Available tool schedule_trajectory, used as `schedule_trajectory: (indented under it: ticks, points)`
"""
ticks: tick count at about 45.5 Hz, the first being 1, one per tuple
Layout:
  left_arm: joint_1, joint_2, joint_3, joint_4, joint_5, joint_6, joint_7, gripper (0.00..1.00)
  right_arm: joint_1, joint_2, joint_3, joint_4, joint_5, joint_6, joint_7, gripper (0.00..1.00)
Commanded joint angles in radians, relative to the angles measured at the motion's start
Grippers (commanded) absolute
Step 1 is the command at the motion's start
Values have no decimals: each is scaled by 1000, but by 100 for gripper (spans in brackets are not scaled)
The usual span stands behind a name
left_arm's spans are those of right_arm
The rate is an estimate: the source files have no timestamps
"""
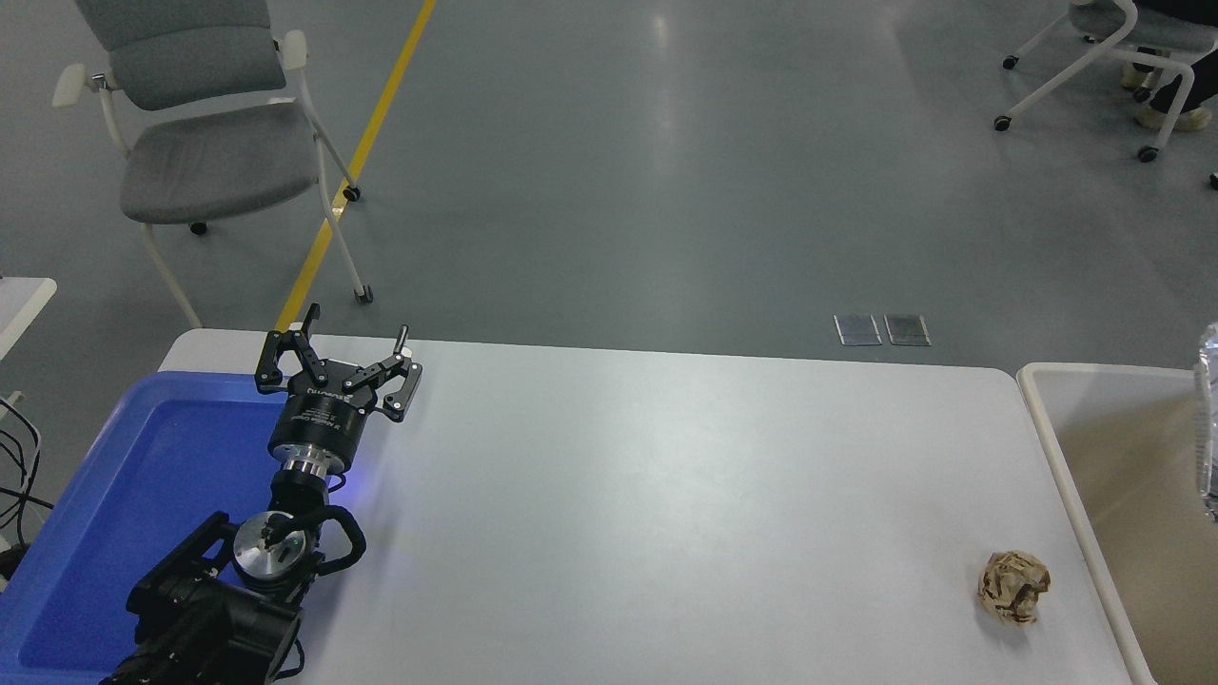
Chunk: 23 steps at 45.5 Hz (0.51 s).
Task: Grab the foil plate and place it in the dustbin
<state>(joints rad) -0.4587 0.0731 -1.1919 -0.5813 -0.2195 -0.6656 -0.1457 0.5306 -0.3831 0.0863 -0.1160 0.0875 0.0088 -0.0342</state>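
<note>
Only a sliver of the shiny foil plate [1208, 419] shows at the right edge, above the dustbin [1066, 447], the beige bin with a white rim beside the table's right end. What holds the plate is out of view. My left gripper [358, 342] is parked open at the lower left, over the far rim of the blue tray. My right arm is out of view.
A shallow blue tray [143, 476] lies at the table's left end. A crumpled brown paper ball [1014, 587] sits near the right front. Behind the table stand a grey chair [200, 143] at the far left and another chair [1109, 48] at the top right.
</note>
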Motion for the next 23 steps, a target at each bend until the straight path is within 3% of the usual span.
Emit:
schedule_trajectory:
  ticks: [1,21,22,23]
  points:
    - [0,-1,0,0,0,0,0,99,-55,46,136,-13,12,-43,-18,0]
    - [0,-1,0,0,0,0,0,99,-83,66,119,-10,8,-46,-7,0]
    - [0,0,0,0,0,0,0,99,-83,66,119,-10,8,-44,-7,12]
    - [0,-1,0,0,0,0,0,99,-81,66,122,-10,8,-46,-7,49]
